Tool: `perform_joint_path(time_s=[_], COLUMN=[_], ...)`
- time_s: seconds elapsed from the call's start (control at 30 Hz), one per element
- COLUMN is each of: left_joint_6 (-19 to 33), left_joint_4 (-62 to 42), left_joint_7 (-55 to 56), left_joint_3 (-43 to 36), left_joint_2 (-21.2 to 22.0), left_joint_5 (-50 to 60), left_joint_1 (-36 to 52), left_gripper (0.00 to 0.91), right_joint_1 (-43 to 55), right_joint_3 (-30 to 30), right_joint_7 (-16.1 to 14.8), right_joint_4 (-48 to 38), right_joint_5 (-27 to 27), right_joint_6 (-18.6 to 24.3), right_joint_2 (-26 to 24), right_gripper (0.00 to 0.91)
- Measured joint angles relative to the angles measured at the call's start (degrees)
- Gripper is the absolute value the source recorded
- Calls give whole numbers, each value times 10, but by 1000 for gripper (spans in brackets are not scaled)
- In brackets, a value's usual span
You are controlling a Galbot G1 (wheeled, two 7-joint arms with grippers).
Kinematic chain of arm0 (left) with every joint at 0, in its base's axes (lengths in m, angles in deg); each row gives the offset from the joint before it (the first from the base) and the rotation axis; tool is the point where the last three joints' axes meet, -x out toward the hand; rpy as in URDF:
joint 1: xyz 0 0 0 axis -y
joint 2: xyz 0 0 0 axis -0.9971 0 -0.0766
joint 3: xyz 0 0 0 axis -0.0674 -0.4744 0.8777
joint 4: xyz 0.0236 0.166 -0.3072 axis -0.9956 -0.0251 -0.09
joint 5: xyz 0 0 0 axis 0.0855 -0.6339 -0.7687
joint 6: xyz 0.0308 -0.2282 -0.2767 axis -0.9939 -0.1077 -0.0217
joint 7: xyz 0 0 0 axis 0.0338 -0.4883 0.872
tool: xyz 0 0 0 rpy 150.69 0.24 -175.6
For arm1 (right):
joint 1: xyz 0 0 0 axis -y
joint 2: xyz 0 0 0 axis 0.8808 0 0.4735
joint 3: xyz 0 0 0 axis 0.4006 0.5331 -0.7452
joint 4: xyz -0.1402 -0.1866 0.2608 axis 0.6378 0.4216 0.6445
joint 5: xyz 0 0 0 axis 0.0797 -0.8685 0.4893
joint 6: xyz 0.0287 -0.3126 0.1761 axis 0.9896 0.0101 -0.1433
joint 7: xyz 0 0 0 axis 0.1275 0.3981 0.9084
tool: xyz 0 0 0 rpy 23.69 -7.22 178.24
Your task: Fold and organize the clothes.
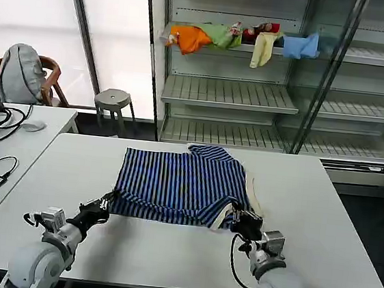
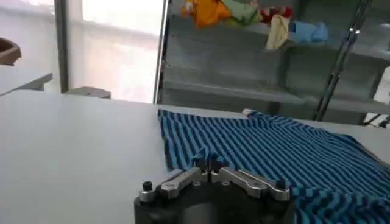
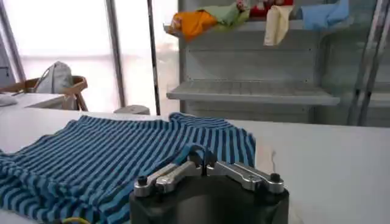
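My left end effector (image 1: pixel 105 206) is clenched on the near left corner of the striped shirt (image 1: pixel 177 184); its fingertips (image 2: pixel 207 165) meet with the fabric between them. My right end effector (image 1: pixel 237 214) is clenched on the near right corner, a fold of cloth pinched at its fingertips (image 3: pixel 201 159). The shirt lies spread between and beyond both end effectors on the white surface (image 1: pixel 321 219). Well beyond it stands a shelf rack (image 1: pixel 231 93) bearing coloured garments (image 1: pixel 189 37).
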Motion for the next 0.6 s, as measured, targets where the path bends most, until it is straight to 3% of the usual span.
perform_joint_path(time_s=[0.6], left_joint_6=[12], left_joint_4=[-55], left_joint_7=[-17], left_joint_3=[-18], left_joint_2=[-13], left_joint_5=[-9], left_joint_1=[44], left_gripper=[10], right_joint_1=[48], right_joint_3=[5], right_joint_7=[-4], right_joint_4=[-61], right_joint_5=[-11], right_joint_6=[0], right_joint_2=[19], right_gripper=[0])
